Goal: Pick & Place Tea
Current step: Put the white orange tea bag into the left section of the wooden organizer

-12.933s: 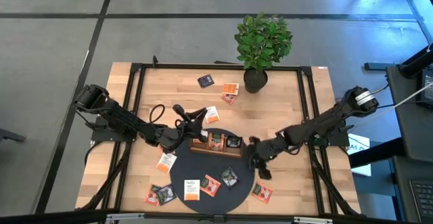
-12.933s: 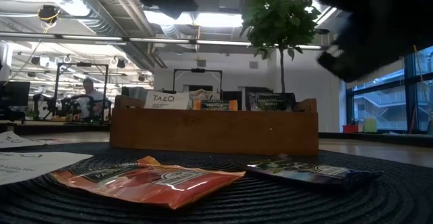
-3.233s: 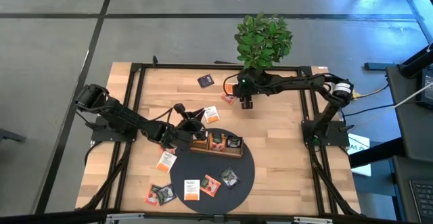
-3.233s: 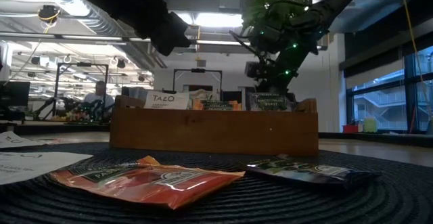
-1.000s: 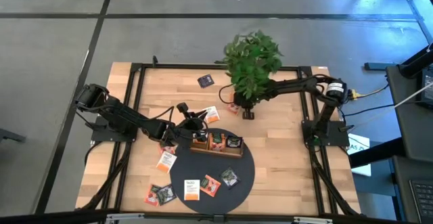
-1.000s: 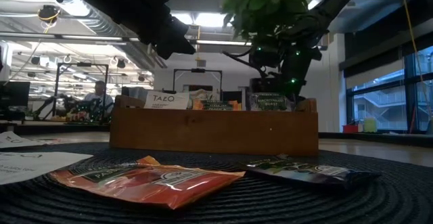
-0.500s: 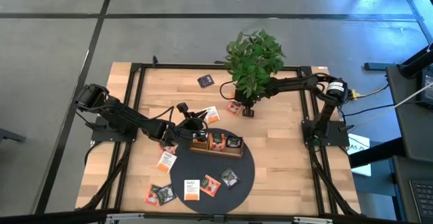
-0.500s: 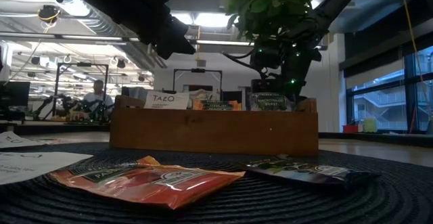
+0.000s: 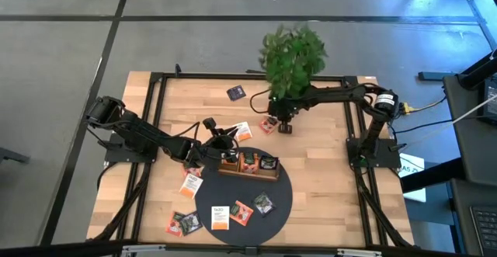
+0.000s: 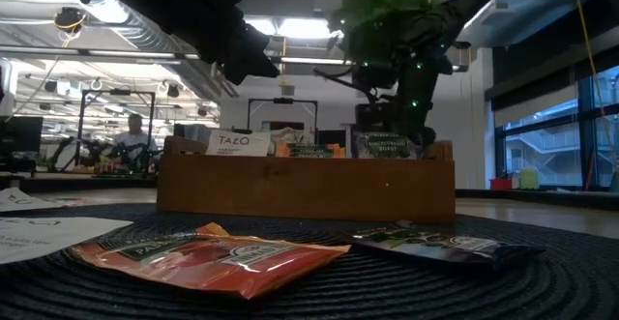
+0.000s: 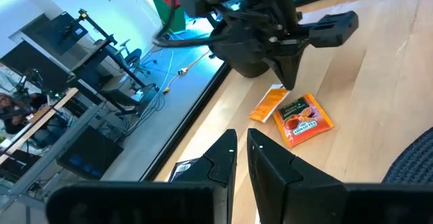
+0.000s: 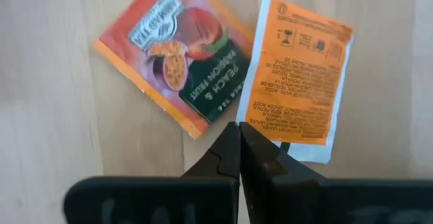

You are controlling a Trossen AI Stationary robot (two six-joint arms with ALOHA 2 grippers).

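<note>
Two tea sachets lie flat on the bare wood beside the plant: a red-orange peach one (image 12: 183, 65) and an orange one (image 12: 298, 75). They also show in the left wrist view (image 11: 304, 119). My right gripper (image 12: 238, 126) is shut and points down right over them (image 9: 283, 126). Its tips stand at the orange sachet's near corner. My left gripper (image 11: 241, 139) hangs over the left end of the brown wooden tray (image 9: 248, 164), empty, its fingers a narrow gap apart. The tray holds several sachets upright (image 10: 232, 144). It stands on a round dark mat (image 9: 272, 210). My right gripper comes from above with its fingers (image 12: 254, 143) shut, over the gap between the two sachets. I cannot tell whether the tips touch the orange sachet's corner (image 12: 252, 116) or the table.
A potted plant (image 9: 291, 51) stands right behind my right arm, and its leaves overhang the wrist. Loose sachets lie on the mat (image 9: 241, 212), at the near left (image 9: 180, 224), left of the tray (image 9: 190, 185) and at the far side (image 9: 237, 92).
The plant's leaves have shifted a little back toward the table's far edge. My right gripper has moved across the table to above the two sachets and shut.
</note>
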